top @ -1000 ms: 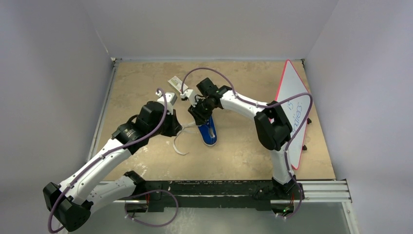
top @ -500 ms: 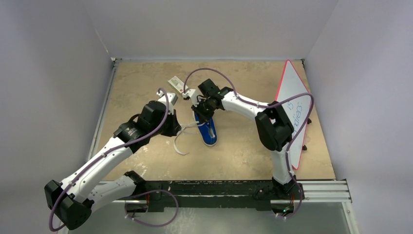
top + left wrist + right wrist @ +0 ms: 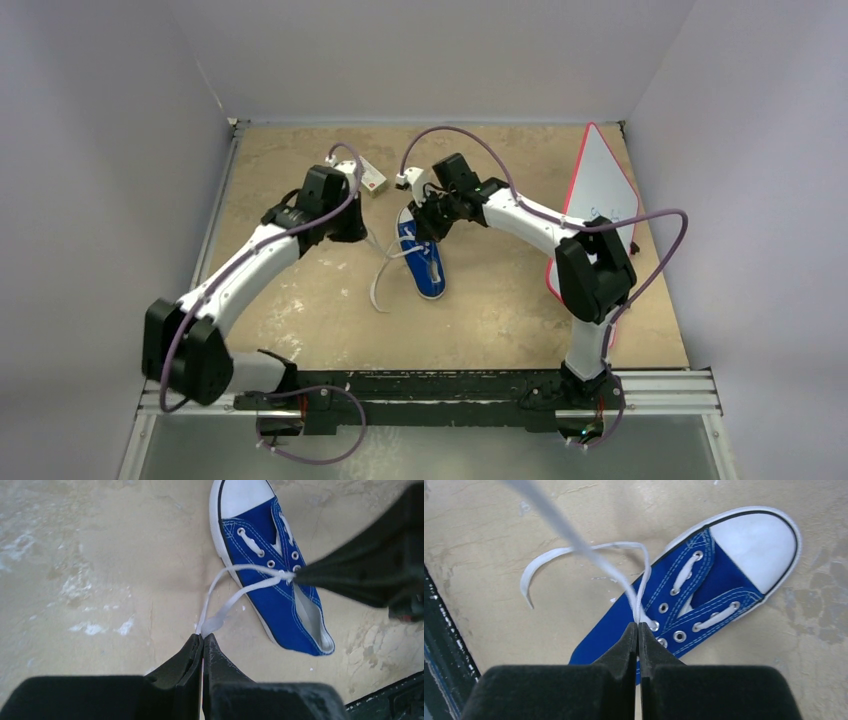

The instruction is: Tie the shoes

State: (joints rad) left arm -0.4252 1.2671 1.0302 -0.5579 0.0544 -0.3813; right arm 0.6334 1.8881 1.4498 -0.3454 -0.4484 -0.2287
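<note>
Both tools (image 3: 202,640) (image 3: 638,627) now tight on laces (image 3: 216,621)

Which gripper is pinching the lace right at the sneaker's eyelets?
The right gripper, at the eyelets; the left gripper pinches the lace out beside the sneaker.

We see a blue sneaker (image 3: 719,577) with white toe cap, sole and stitching, and a thin black line along the sole. Its laces (image 3: 215,622) are white. The table (image 3: 500,300) is mottled beige. The box (image 3: 372,180) and board (image 3: 600,190) are white, the board red-edged. The cables (image 3: 470,132) are purple.
</note>
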